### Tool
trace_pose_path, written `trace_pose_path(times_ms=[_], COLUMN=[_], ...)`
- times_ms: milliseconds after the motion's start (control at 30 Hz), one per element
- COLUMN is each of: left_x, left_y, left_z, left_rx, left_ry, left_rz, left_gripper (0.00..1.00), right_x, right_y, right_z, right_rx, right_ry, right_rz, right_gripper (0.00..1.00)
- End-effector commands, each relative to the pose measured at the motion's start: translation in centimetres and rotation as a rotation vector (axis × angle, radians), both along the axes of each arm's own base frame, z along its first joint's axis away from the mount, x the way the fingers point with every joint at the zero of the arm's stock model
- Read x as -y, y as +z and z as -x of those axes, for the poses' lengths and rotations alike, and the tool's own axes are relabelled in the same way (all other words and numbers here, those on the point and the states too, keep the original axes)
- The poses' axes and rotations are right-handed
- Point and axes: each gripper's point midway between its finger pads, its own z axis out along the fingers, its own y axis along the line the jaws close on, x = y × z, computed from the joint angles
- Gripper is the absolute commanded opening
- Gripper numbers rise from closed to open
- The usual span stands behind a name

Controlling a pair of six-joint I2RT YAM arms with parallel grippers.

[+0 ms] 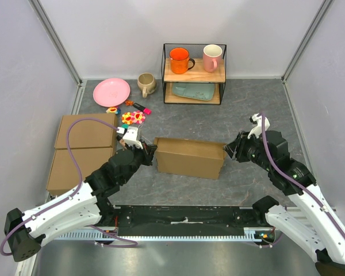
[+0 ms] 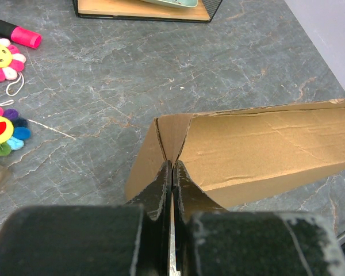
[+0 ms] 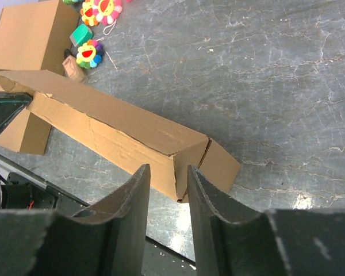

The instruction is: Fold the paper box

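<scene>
Left fingers (image 2: 161, 190), together and pinching the left end flap of the paper box (image 1: 190, 156), which lies centrally on the surface (image 1: 218, 121), long axis left-right between both arms; right fingers (image 3: 135, 195), apart astride its right end corner, clamping not discernible.

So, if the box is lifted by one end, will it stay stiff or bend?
Probably it bends: the box is thin cardboard, long, with creases showing on its side. It likely weighs little, since it looks hollow. The end flaps by the left pincer seem unfastened, so they may fold first.
</scene>
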Motion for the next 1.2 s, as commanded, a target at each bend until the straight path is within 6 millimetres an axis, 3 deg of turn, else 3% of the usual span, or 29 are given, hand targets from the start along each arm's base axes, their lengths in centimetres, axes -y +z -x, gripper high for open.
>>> trace_pose_path(times_ms=[0,333,467,733,867,967,1167], left_x=[-1.1,-1.1,-0.9,-0.8,-0.7,-0.9,-1.2], left_y=[-2.2,-1.9,-1.8,-2.7,-3.1,-2.3,1.6], left_z=[0.3,0.3,0.4,0.8,0.9,0.7,0.4], left_rx=[-0.045,-0.046,-0.049,-0.065,-0.075,-0.056,0.02], left_ry=[0.019,0.022,0.02,0.015,0.014,0.022,0.032], left_rz=[-0.113,-0.094,-0.071,-0.037,-0.03,-0.019,0.019], left_gripper=[0.02,0.02,0.02,0.02,0.02,0.03,0.18], right_x=[-0.1,-0.1,0.2,0.4,0.5,0.7,0.9], right_y=[0.0,-0.7,-1.7,-6.1,-7.4,-7.4,-7.0], right_z=[-0.3,-0.9,-0.8,1.3,1.9,1.8,1.7], right_rx=[0.017,0.01,-0.006,-0.135,-0.191,-0.199,-0.189], right_ry=[0.014,-0.002,-0.013,-0.023,-0.044,-0.06,-0.073], right_rz=[0.011,0.027,0.033,0.019,0.026,0.033,0.032], right_gripper=[0.38,0.22,0.0,0.0,0.0,0.0,0.0])
